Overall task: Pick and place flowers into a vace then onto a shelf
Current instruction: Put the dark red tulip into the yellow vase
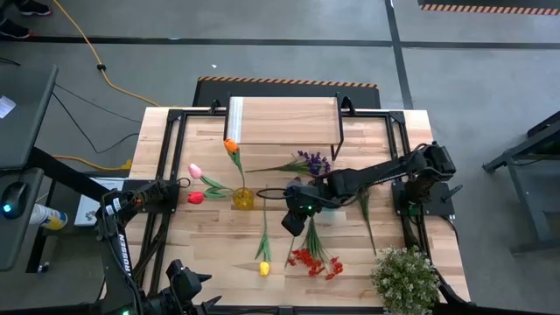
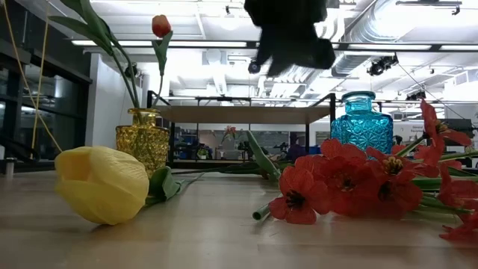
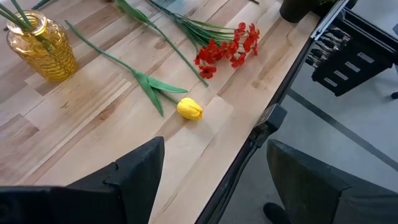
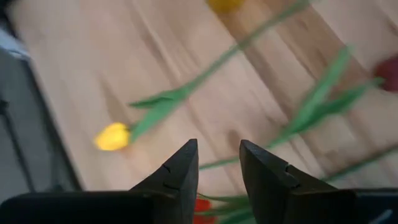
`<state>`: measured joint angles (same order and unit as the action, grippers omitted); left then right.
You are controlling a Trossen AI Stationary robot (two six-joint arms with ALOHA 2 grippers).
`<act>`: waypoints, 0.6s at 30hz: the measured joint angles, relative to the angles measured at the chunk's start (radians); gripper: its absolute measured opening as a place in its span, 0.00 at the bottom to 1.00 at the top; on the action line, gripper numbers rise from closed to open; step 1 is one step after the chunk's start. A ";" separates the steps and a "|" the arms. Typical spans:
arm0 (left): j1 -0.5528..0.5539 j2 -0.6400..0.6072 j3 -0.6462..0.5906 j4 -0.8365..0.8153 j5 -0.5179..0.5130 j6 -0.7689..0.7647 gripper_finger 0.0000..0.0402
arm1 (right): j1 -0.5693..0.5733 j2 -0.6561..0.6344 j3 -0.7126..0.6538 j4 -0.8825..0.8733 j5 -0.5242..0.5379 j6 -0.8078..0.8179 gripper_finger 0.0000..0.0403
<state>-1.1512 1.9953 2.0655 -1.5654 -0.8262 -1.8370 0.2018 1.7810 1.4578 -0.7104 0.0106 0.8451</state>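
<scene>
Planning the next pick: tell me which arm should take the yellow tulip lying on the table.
Right, probably. The right gripper hangs over mid-table, its empty fingers slightly parted, with the yellow tulip just beyond it. The left gripper waits open off the table's near-left edge, farther from it.

Right gripper (image 4: pixel 217 163) fingers stood slightly parted, empty — yellow tulip (image 4: pixel 112 136) between six and seven o'clock on the wooden tabletop (image 4: pixel 93 68).

No text, label, brand, number or sign can be read in any of the views, save for one brand name. White lettering runs along the left arm (image 1: pixel 122 248) in the high view, and it reads TROSSEN.
</scene>
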 joint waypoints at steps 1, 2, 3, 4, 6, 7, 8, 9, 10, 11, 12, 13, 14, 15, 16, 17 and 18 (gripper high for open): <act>0.000 0.000 0.000 0.000 0.000 0.000 0.79 | -0.002 0.005 0.000 -0.015 0.000 -0.001 0.28; 0.000 0.000 0.000 0.000 0.000 0.000 0.79 | -0.006 0.009 0.000 -0.026 0.000 -0.007 0.29; 0.000 0.000 0.000 0.000 0.000 0.000 0.79 | -0.007 0.014 0.000 -0.034 0.000 -0.013 0.30; 0.000 0.000 0.000 0.000 0.000 0.000 0.79 | -0.009 0.019 0.000 -0.035 -0.001 -0.016 0.31; 0.000 0.000 0.000 0.001 0.000 0.000 0.79 | -0.014 0.022 0.000 -0.034 -0.013 -0.023 0.33; 0.000 0.000 0.000 0.000 0.000 0.000 0.79 | -0.017 0.022 0.000 -0.034 -0.015 -0.026 0.35; 0.000 0.000 0.000 0.001 0.000 0.000 0.79 | -0.020 0.022 0.000 -0.034 -0.012 -0.025 0.36; 0.000 0.000 0.000 0.001 0.000 0.000 0.79 | -0.023 0.022 0.000 -0.034 -0.009 -0.024 0.37; 0.000 0.000 0.000 0.000 0.000 0.000 0.79 | -0.026 0.022 0.000 -0.037 -0.005 -0.020 0.39; 0.000 0.000 0.000 0.001 0.000 0.000 0.79 | -0.029 0.022 0.000 -0.041 -0.004 -0.019 0.40; 0.000 0.000 0.000 0.001 0.000 0.000 0.79 | -0.033 0.022 0.000 -0.045 -0.004 -0.019 0.42; 0.000 0.000 0.000 0.000 0.000 0.000 0.79 | -0.036 0.022 0.000 -0.045 -0.002 -0.018 0.43; 0.000 0.000 0.000 0.000 0.000 0.000 0.79 | -0.039 0.026 0.000 -0.042 -0.002 -0.018 0.44; 0.000 0.000 0.000 0.000 0.000 0.000 0.79 | -0.043 0.030 0.000 -0.040 -0.003 -0.017 0.45; 0.000 0.000 0.000 0.000 0.000 0.000 0.79 | -0.046 0.033 0.000 -0.044 -0.006 -0.017 0.45; 0.000 0.000 0.000 0.000 0.000 0.000 0.79 | -0.047 0.039 0.000 -0.048 -0.011 -0.016 0.46; 0.000 0.000 0.000 0.000 0.000 0.000 0.79 | -0.047 0.049 0.000 -0.047 -0.012 -0.016 0.46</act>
<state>-1.1514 1.9953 2.0655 -1.5654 -0.8265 -1.8370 0.1549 1.8299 1.4574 -0.7570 -0.0011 0.8291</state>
